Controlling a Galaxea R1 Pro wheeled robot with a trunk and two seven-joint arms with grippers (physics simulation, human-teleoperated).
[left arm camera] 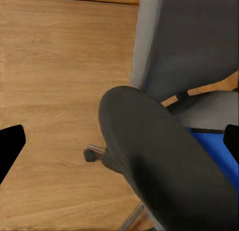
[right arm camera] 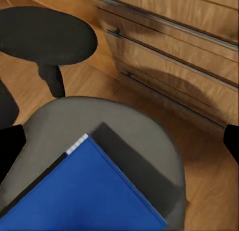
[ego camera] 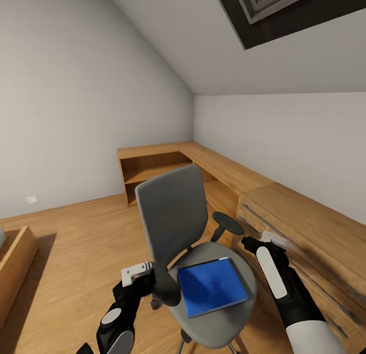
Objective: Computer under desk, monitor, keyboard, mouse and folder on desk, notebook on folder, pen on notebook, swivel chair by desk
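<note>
Early in the job, by the look of things. Blue folder (ego camera: 212, 287) flat on the grey seat of the swivel chair (ego camera: 173, 219), not yet lifted, lying about the middle of the seat in the head view. Chair parked just beside the low light-wood cabinets (ego camera: 300, 227), which run from 11 o'clock round to 3 o'clock along the walls.

Left gripper (ego camera: 136, 273) poised at 7 o'clock, close to the chair's near black armrest (ego camera: 165, 284); fingers spread wide at the edges of the left wrist view, nothing between them. Right gripper (ego camera: 267, 239) poised at 4 o'clock, above the gap between seat and cabinet drawers; likewise wide apart in the right wrist view, empty, looking down on the folder's corner (right arm camera: 87, 191) and the far armrest (right arm camera: 45, 39).

Still outstanding, judging from this: folder to the desk, notebook and pen stacked on it, chair rolled over. State of monitor, keyboard, mouse and computer impossible to judge here.
</note>
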